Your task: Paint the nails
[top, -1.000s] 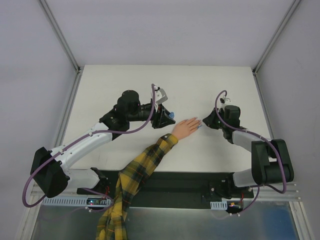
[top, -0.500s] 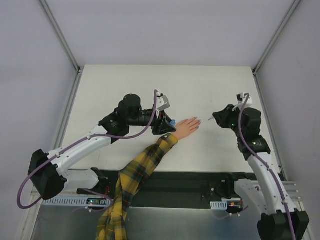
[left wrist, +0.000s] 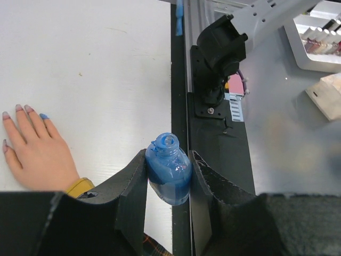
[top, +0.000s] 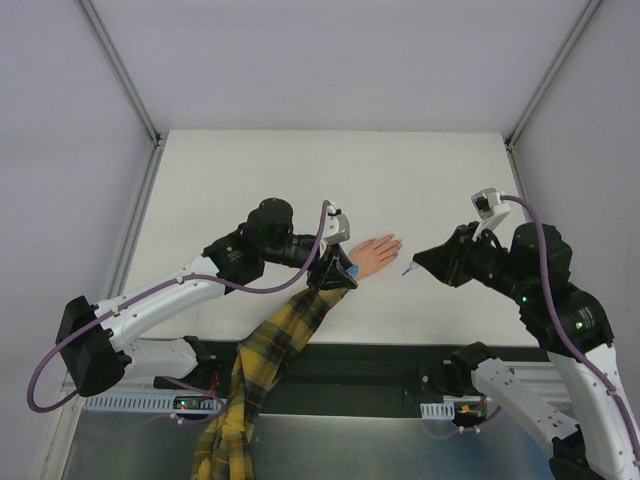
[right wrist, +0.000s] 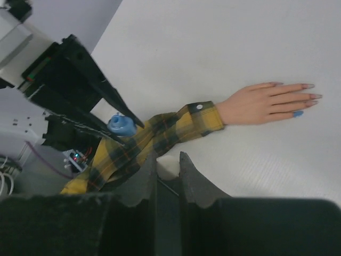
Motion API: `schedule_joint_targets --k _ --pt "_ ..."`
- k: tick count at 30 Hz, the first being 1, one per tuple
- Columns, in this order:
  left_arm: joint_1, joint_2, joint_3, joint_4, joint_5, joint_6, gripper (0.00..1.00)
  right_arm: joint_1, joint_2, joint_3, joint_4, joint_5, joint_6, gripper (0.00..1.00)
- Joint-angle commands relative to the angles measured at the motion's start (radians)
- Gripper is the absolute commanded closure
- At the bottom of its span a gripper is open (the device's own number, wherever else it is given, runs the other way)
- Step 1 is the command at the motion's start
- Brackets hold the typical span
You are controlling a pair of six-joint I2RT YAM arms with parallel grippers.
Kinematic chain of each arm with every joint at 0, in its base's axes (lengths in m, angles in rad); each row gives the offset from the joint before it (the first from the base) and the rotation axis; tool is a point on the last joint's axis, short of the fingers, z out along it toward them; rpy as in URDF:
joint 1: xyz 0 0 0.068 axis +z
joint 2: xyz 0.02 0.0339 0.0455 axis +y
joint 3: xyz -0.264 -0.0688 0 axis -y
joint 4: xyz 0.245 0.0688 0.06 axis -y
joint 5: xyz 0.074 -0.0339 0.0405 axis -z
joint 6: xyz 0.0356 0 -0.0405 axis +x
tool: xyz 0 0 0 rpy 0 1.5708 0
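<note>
White table [top: 250,170] inside a grey-walled booth w/ metal frame posts [top: 120,70] at the far corners. A peach-coloured hand [top: 372,254] lies flat, palm down, near the table's mid-front. Its yellow plaid sleeve [top: 270,345] trails back over the near edge btwn the two arm bases, fingers pointing toward the right side. The nails [right wrist: 298,113] tip those fingers. Only the one on the outermost finger, farthest from the thumb, is light blue; the others look pale pinkish in both wrist views. The left gripper [left wrist: 168,162] sits just beside the cuff, on the wrist side of the hand, jaws clamped on a small blue polish bottle [left wrist: 169,181]. The bottle is upright, uncapped, w/ blue smeared round the neck. The right gripper [top: 425,262] is off to the right of the fingertips. Its jaws are nearly together, pinching a thin polish brush [top: 406,269] whose blue tip points front-left, past the hand's near side. In the top view the tip is near the fingertips but apart from them; height above the table can't be told. Left wrist view also shows, off the table and blurred, a pale tray [left wrist: 319,37] w/ small bottles.
</note>
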Motion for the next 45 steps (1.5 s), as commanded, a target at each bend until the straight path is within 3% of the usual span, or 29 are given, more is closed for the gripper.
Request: schedule_joint_targets --k 1,8,10,14,19,25,45 --pt "-0.027 -0.035 0.020 -0.008 0.042 0.052 1.00 0.132 0.045 0.098 -0.076 -0.034 0.075 0.99" --pt "-0.044 -0.044 0.023 -0.023 0.030 0.072 1.00 0.413 0.137 0.171 -0.003 0.086 0.064 1.00" --pt "-0.048 -0.044 0.023 -0.032 0.025 0.075 1.00 0.526 0.168 0.208 -0.003 0.202 0.046 1.00" --pt "-0.059 -0.048 0.023 -0.040 0.016 0.085 1.00 0.634 0.234 0.273 -0.003 0.379 0.001 1.00" --pt "-0.071 -0.052 0.023 -0.047 0.005 0.095 1.00 0.648 0.267 0.291 0.015 0.532 0.000 0.99" --pt "-0.082 -0.055 0.020 -0.049 -0.011 0.108 1.00 0.648 0.323 0.327 0.010 0.500 -0.022 1.00" --pt "-0.090 -0.054 0.020 -0.052 -0.045 0.118 1.00 0.612 0.287 0.213 0.075 0.385 0.018 1.00"
